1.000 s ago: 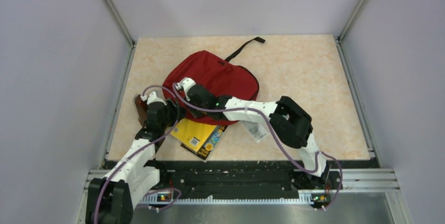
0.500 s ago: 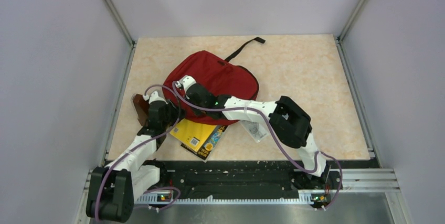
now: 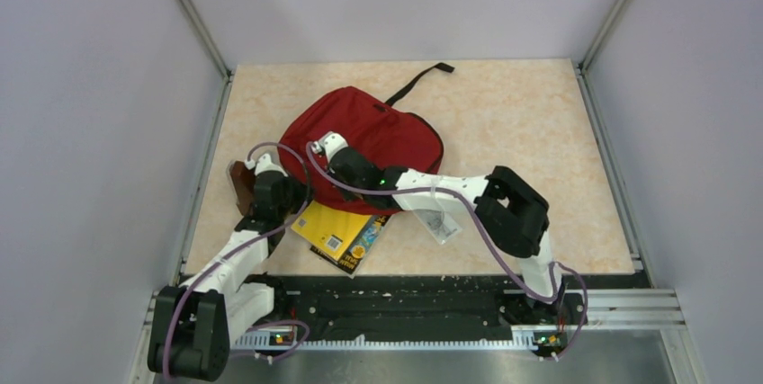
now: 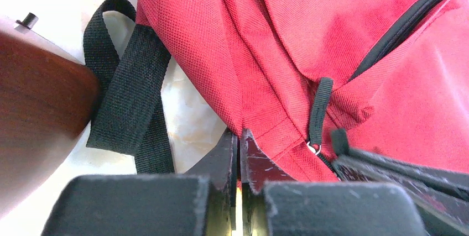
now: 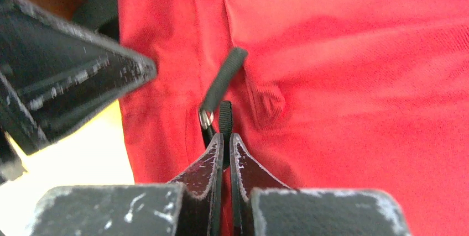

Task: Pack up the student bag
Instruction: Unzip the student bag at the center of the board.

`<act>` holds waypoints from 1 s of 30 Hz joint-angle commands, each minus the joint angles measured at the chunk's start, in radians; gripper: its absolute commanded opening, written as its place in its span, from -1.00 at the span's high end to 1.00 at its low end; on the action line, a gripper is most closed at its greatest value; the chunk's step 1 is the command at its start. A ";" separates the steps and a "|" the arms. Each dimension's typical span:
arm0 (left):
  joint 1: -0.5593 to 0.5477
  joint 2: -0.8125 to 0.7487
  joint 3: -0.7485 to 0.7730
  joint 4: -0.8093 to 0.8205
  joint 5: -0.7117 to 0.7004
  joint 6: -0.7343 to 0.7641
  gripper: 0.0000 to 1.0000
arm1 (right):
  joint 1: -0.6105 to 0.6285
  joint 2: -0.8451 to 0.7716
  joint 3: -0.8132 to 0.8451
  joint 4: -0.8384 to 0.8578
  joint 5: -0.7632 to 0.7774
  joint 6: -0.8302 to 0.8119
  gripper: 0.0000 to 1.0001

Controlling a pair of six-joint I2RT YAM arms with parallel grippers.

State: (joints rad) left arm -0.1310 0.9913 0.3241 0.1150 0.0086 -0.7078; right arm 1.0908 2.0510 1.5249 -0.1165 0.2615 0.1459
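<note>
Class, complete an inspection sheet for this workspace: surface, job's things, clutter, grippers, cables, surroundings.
Surface: beige marbled table, no spills seen.
Job's things: red student bag lying flat mid-table, black strap trailing toward the far edge.
Clutter: brown pouch left of the bag; yellow books and a clear packet near the front edge.
Grippers: left gripper shut on the bag's fabric edge; right gripper shut on a black zipper pull.
Cables: purple cables run along both arms.
Surroundings: plain grey walls on three sides; metal rail in front.
</note>
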 commanded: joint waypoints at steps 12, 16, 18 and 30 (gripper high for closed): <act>0.046 0.008 0.061 -0.016 -0.078 0.055 1.00 | 0.011 -0.410 -0.372 0.053 0.070 0.137 1.00; 0.057 0.003 0.068 -0.032 -0.082 0.068 1.00 | 0.011 -0.552 -0.461 0.059 0.028 0.163 1.00; 0.063 -0.001 0.069 -0.032 -0.078 0.068 1.00 | 0.011 -0.605 -0.499 0.057 0.013 0.174 1.00; 0.071 -0.042 0.086 -0.068 -0.045 0.085 1.00 | 0.011 -0.747 -0.727 0.052 0.144 0.251 1.00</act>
State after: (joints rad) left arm -0.0834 0.9859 0.3725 0.0483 0.0151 -0.6544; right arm 1.0912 1.3613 0.8433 -0.0498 0.3119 0.3614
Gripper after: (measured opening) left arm 0.017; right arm 0.012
